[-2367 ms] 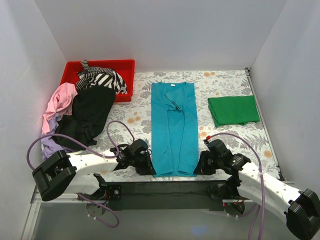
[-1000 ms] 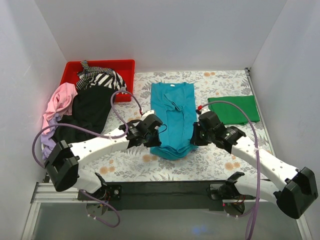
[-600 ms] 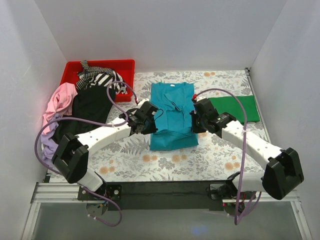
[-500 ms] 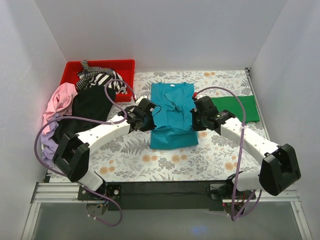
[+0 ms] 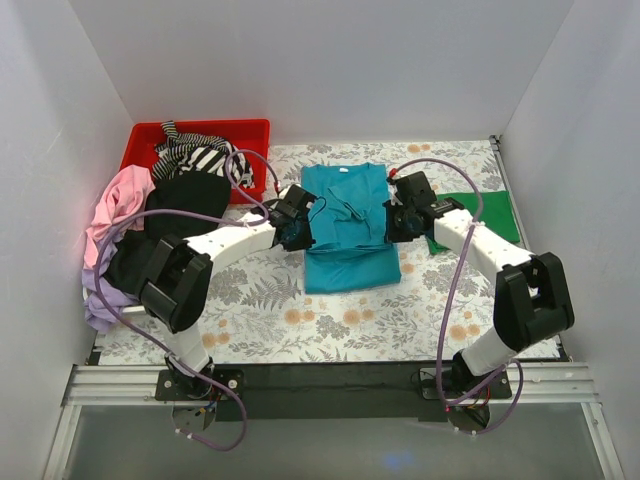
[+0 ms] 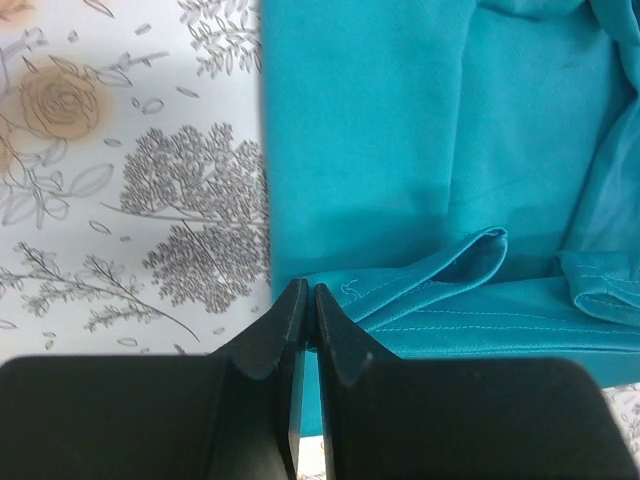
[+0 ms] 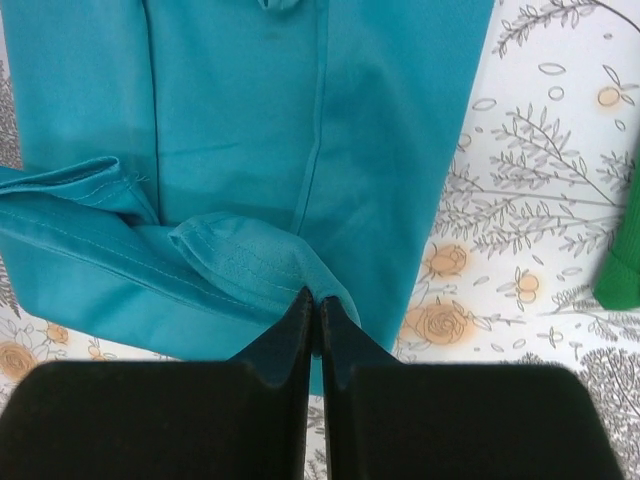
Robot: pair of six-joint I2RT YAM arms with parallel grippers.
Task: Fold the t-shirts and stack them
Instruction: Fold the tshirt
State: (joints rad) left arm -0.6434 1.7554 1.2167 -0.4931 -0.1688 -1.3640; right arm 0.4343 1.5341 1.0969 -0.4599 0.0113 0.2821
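White walls (image 5: 320, 70) on three sides; bench (image 5: 330, 325) under a flowered cover.

Item 1 – teal t-shirt (image 5: 345, 215), mid-bench, collar at the far end, near hem lifted and doubled back over the body. Left pincer (image 6: 303, 300) was nipped tight on the hem's left corner, right pincer (image 7: 314, 305) likewise on the right corner (each held only a thin edge of cloth).

Risks, as judged: a corner could slip from so slight a bite, or one arm could outrun the other, and the fold would land skewed. The hem looked rumpled between the grips, so a crease might set.

Item 2 – green t-shirt (image 5: 490, 215), folded, just beside the right arm; a sideways swing could drag it.

Item 3 – heap at left: black t-shirt (image 5: 180, 195), pink t-shirt (image 5: 118, 205), lilac t-shirt (image 5: 105, 300), near the left arm. Striped t-shirt (image 5: 200, 158) spilled over the red bin (image 5: 200, 125).
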